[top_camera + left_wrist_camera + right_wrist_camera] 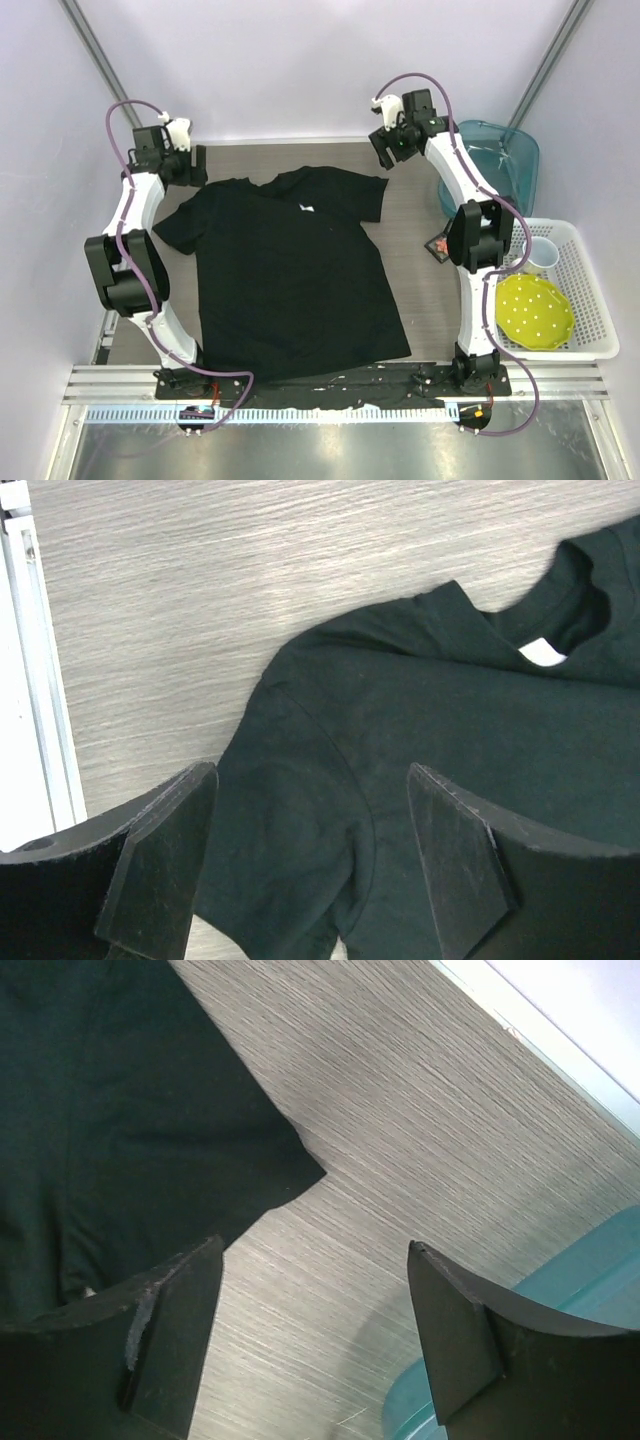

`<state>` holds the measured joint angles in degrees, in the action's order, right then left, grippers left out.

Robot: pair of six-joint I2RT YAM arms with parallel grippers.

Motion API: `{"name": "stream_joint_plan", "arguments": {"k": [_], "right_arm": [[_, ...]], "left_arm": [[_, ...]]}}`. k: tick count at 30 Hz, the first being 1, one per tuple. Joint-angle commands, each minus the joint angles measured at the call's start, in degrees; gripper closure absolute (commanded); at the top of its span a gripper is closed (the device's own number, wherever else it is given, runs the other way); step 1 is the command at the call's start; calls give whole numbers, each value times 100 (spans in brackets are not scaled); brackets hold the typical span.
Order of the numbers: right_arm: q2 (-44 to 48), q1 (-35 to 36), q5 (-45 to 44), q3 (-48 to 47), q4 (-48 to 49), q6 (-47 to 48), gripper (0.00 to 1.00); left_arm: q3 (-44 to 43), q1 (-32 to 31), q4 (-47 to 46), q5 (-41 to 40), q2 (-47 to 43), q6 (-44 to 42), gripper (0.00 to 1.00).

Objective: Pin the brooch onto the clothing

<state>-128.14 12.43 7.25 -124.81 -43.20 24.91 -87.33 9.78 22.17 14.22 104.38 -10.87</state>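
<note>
The black T-shirt (290,270) lies flat in the middle of the table, with a small white label (305,208) by the neck. A tiny reddish brooch (440,244) rests on a small black square box to the right of the shirt, partly behind my right arm. My left gripper (193,165) is open and empty above the shirt's left sleeve; the left wrist view shows the gripper (310,775) over the sleeve and shoulder (330,780). My right gripper (385,150) is open and empty near the right sleeve; the right wrist view shows the gripper (315,1245) over bare table beside the sleeve (120,1110).
A teal bin (500,165) stands at the back right and shows in the right wrist view (590,1280). A white basket (585,290) at the right holds a yellow-green plate (535,310) and a white cup (545,252). A white rail (40,680) edges the table's left side.
</note>
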Motion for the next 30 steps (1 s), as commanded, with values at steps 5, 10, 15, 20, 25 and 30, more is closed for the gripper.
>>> {"name": "stream_joint_plan", "arguments": {"k": [5,10,15,20,25,30], "right_arm": [[-123,120,479,-156,-154,-486,29],[-685,155,523,-474,74,-732,30],[-984,304,568,-526,540,-873,30],[-1389,418,138,-807,848,-926,31],[-1618,419,-48,-878,1137,-944,33],[-1837,418,-153,-861,1200,-926,40]], "left_arm": [[234,24,902,643,-383,173,25],[453,24,929,784,-427,305,25],[471,41,1052,1012,-322,384,25],[524,59,1061,1197,-260,498,25],[524,85,1070,1241,-260,498,26],[454,129,1079,1250,-199,516,26]]}}
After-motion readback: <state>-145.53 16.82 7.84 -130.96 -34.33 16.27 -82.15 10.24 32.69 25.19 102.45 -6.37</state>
